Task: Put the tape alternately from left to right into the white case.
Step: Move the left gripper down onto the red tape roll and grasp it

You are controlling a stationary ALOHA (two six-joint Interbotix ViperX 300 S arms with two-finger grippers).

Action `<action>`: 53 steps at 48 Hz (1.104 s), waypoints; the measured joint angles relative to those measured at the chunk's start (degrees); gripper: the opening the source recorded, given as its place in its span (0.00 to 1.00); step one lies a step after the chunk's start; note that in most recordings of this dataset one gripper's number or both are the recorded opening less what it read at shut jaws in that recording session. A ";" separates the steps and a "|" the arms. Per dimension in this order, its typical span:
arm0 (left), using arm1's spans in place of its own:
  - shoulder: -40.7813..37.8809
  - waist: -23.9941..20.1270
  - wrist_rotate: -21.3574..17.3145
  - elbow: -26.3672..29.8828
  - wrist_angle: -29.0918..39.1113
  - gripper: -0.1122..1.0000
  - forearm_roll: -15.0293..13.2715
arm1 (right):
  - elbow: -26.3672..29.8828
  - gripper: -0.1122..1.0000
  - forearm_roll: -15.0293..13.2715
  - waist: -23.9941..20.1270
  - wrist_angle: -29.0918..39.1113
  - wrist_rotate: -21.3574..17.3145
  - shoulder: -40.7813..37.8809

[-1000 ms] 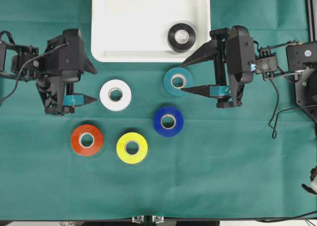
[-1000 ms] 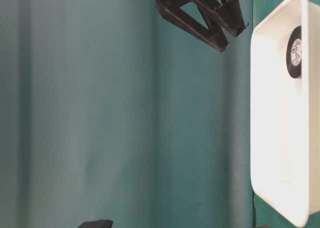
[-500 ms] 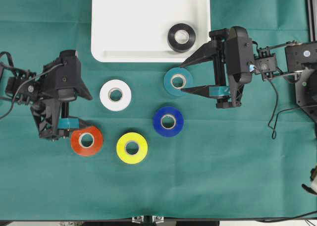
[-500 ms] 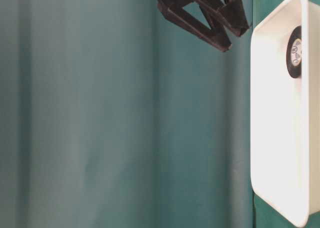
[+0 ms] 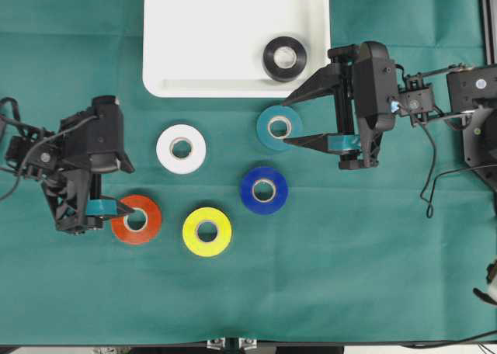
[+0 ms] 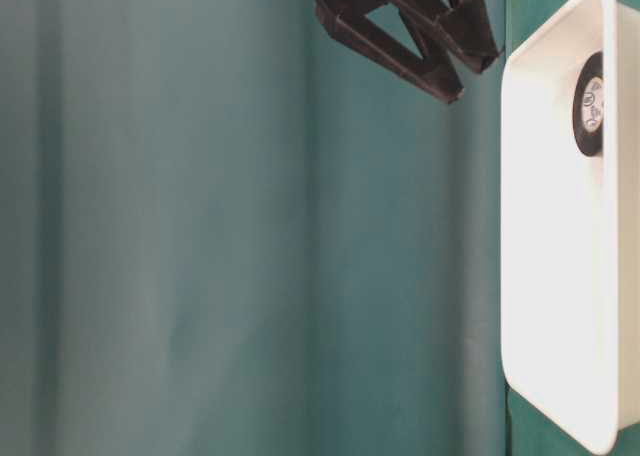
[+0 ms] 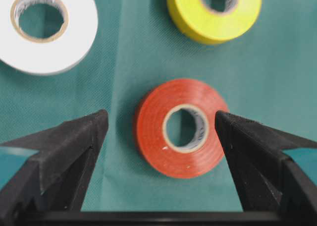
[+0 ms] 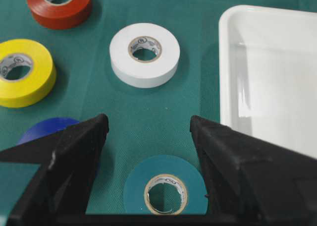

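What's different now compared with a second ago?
The left gripper swung down the picture from beside the white roll to the red roll, jaws open around it, not gripping. The right gripper and every roll stayed put.

I see left tool (image 7: 161, 124) spread wide | red tape roll (image 7: 181, 128) flat between its fingers (image 7: 74, 141), touching neither | white roll (image 7: 44, 28) beyond, left | yellow roll (image 7: 215, 10) beyond, right | green-covered bench (image 7: 287, 72)
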State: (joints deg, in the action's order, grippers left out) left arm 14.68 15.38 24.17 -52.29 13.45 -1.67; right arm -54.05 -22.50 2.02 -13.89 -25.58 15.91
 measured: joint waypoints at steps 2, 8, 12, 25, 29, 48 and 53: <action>-1.32 0.00 0.00 0.09 0.09 0.65 0.00 | 0.09 0.77 0.00 0.00 0.00 0.00 0.00; -4.92 0.00 -0.26 1.14 0.09 0.65 0.00 | 0.09 0.77 0.00 0.00 0.00 0.09 -0.35; -6.77 0.00 -0.26 2.11 0.09 0.65 0.00 | 0.09 0.77 0.00 0.00 0.00 0.00 -0.70; -10.81 0.18 -0.26 4.13 1.32 0.65 0.00 | 0.09 0.77 0.00 0.00 0.00 0.09 -0.97; -11.51 0.26 -0.26 4.66 2.11 0.65 0.00 | 0.09 0.77 0.00 0.00 0.00 0.00 -0.97; -13.27 0.53 -0.35 5.45 6.77 0.65 0.00 | 0.09 0.77 0.00 0.00 0.00 0.09 -0.97; -14.24 0.62 -0.35 5.71 7.47 0.65 0.00 | 0.09 0.77 0.00 0.00 0.00 0.09 -0.97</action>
State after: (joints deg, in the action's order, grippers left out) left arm 0.44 16.00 23.82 -46.58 20.92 -1.67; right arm -53.96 -22.50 2.02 -13.89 -25.49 14.94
